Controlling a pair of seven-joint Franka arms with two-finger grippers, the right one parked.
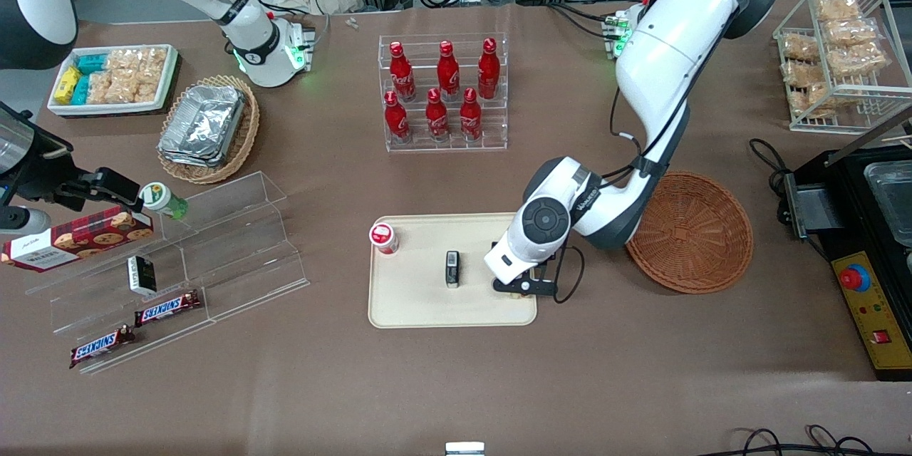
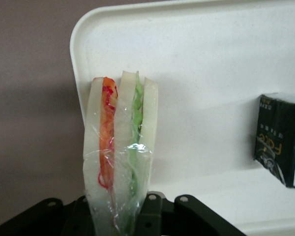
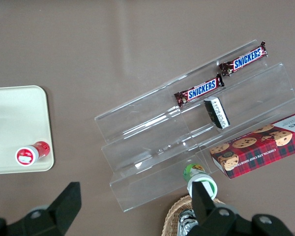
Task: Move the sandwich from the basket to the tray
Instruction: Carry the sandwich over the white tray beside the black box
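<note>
The front view looks down steeply over the whole table. Both wrist views look down closely, sharing the tray point(image 1: 399, 299) with it.

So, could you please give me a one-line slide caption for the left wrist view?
Gripper holding the wrapped sandwich over the corner of the cream tray, near a small black carton.

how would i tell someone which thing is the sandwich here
Find the cream tray in the middle of the table, nearer the front camera than the rack of red bottles. At the tray's end beside the brown wicker basket, the gripper holds the sandwich in its jaws. Unlike the black box and red-capped bottle, it is clear-wrapped white bread with orange and green filling.
</note>
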